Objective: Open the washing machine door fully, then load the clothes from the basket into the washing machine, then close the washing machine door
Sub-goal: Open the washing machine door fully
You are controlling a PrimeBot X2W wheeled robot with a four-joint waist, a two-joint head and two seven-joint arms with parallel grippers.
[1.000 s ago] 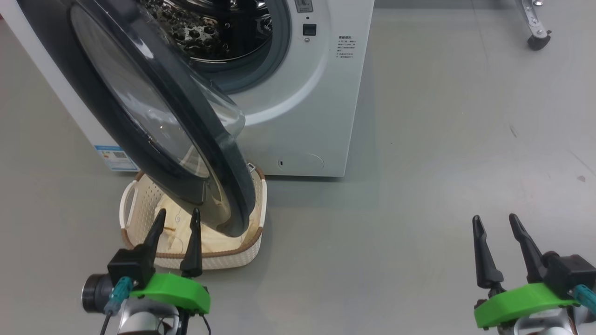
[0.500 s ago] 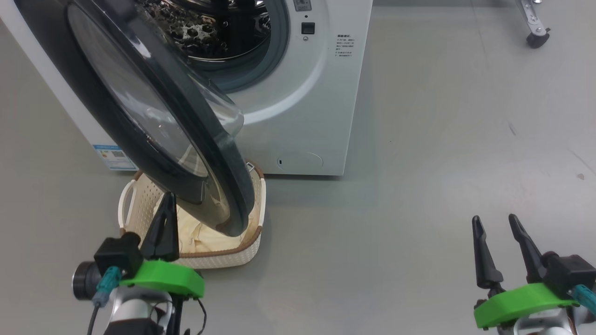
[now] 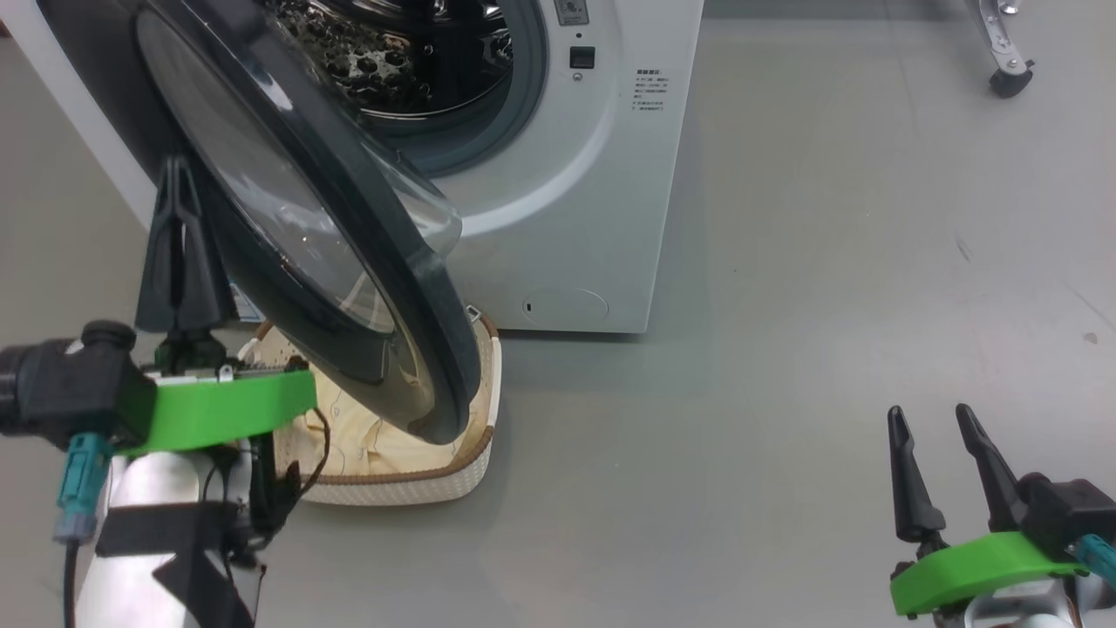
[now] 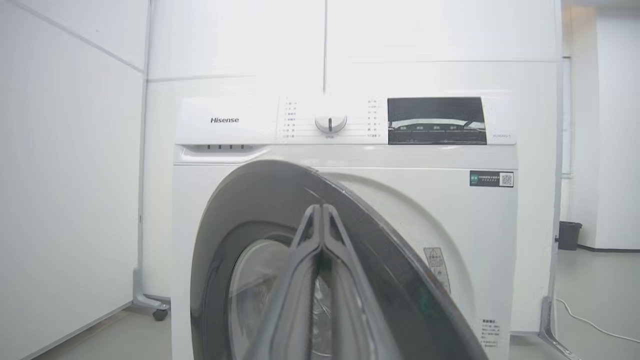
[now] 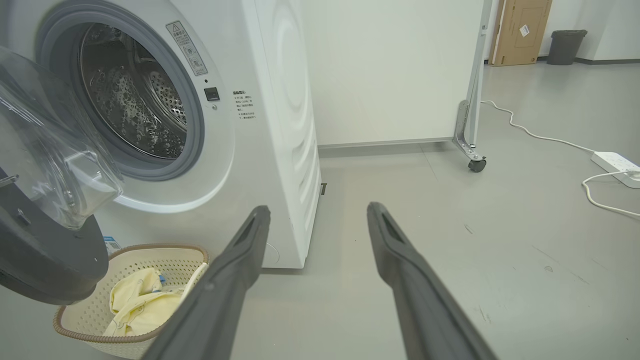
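Observation:
The white washing machine (image 3: pixel 593 218) stands with its drum (image 3: pixel 392 61) exposed. Its black-rimmed glass washing machine door (image 3: pixel 392 262) is swung partway out and hangs over the cream basket (image 3: pixel 488 384) on the floor. Pale yellow clothes (image 3: pixel 366 436) lie in the basket, partly hidden by the door. My left gripper (image 3: pixel 179 166) is shut with nothing in it, raised at the door's outer face; whether it touches the door I cannot tell. In the left wrist view the shut left gripper (image 4: pixel 320 210) points at the door's rim (image 4: pixel 240 200). My right gripper (image 3: pixel 931 417) stands open low at the right, away from everything.
Grey floor stretches to the right of the machine. A wheeled frame foot (image 3: pixel 1007 78) stands at the far right. A power strip with white cable (image 5: pixel 615 167) lies on the floor beyond. A white partition (image 4: pixel 70 175) stands left of the machine.
My left gripper shut over the basket with nothing in it, then rose up and left to the door's outer face. The right arm stayed put.

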